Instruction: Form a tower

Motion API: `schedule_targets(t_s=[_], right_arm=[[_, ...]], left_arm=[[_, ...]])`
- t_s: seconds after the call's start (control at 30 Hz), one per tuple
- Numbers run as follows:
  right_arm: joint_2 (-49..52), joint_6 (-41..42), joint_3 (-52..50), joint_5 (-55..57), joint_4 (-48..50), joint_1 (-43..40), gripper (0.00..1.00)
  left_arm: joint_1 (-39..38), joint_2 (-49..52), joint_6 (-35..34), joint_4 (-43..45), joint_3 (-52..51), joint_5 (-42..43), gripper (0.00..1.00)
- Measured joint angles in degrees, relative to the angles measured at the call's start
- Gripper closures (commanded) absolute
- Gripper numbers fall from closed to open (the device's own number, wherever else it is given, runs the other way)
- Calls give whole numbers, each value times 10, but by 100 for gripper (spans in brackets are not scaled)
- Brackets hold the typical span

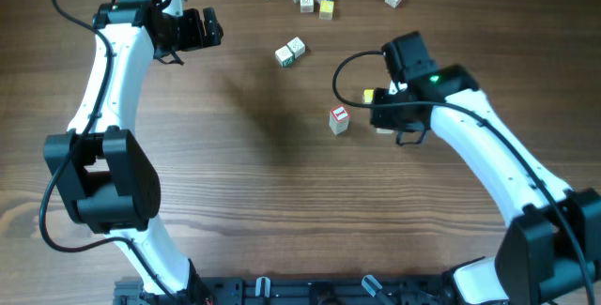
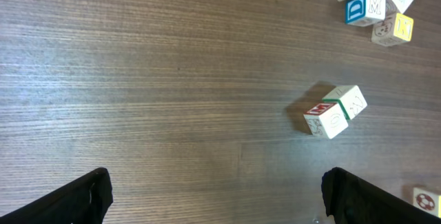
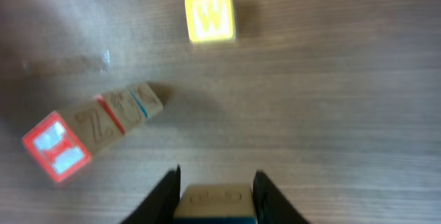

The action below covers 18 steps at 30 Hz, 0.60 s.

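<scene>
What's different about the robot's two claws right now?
The left gripper has its jaws wide apart with nothing between them, while the right gripper pinches a pale cube. The left gripper hangs far from the tower, while the right gripper is close beside it. Both have black fingers on white arms.

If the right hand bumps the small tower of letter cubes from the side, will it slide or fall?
Probably it falls: the tower is narrow and several cubes tall. Nothing visible joins its cubes, so a high push likely knocks off the top ones. They look stiff and square-edged, so fallen ones should tumble briefly, not roll away.
</scene>
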Motion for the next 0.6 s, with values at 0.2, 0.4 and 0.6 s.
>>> schedule_targets(t_s=[0.2, 0.4, 0.6], right_arm=[[-3, 17, -191, 15, 259, 0, 64], [-3, 24, -217, 30, 297, 0, 4], [-20, 10, -111, 30, 71, 0, 0]], left_arm=[[0, 0, 0, 2, 0, 0, 0], [0, 0, 0, 2, 0, 0, 0], [0, 0, 0, 3, 0, -1, 0]])
